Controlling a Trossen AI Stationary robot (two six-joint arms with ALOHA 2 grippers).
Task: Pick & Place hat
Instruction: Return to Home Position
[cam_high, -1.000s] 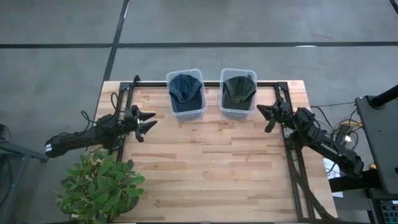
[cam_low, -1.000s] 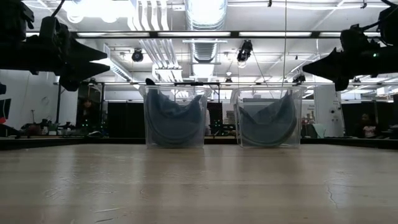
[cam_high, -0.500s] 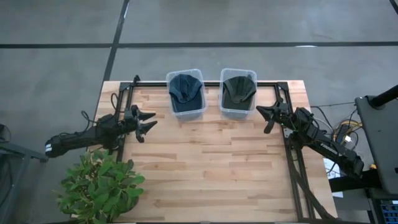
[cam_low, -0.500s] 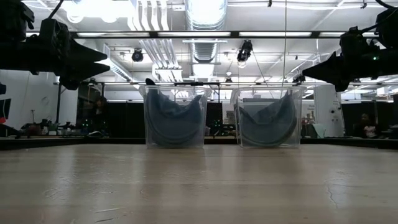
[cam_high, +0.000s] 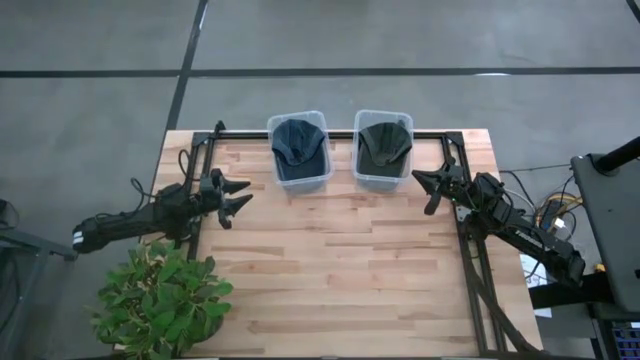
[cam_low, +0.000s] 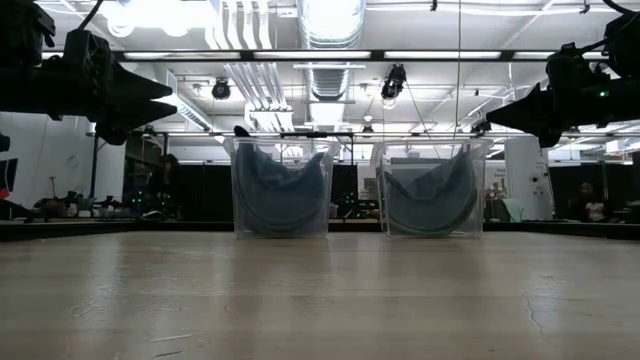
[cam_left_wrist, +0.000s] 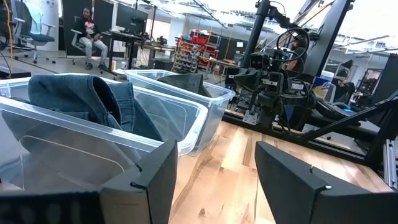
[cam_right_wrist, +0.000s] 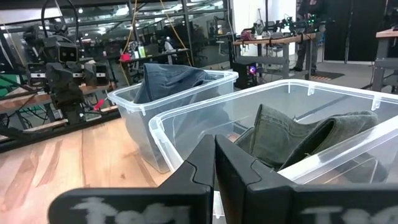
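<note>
A blue hat (cam_high: 299, 146) lies crumpled in the left clear bin (cam_high: 299, 181), and a dark green hat (cam_high: 384, 145) lies in the right clear bin (cam_high: 381, 180). Both bins stand at the table's far edge. My left gripper (cam_high: 243, 193) hovers open above the table, left of the blue hat's bin; its wrist view looks past the fingers (cam_left_wrist: 155, 180) at that bin (cam_left_wrist: 124, 134). My right gripper (cam_high: 420, 190) hovers shut, right of the green hat's bin, pointing at it (cam_right_wrist: 323, 93). In the low view both grippers (cam_low: 172, 100) (cam_low: 490, 115) hang well above the tabletop.
A potted plant (cam_high: 160, 300) stands at the table's near left corner. Black frame rails (cam_high: 470, 260) run along the left, right and far sides. The wooden tabletop (cam_high: 330, 270) stretches bare in front of the bins. People sit in the room behind (cam_left_wrist: 87, 28).
My right gripper has sunk slightly in the low view; the hats and bins have not moved.
</note>
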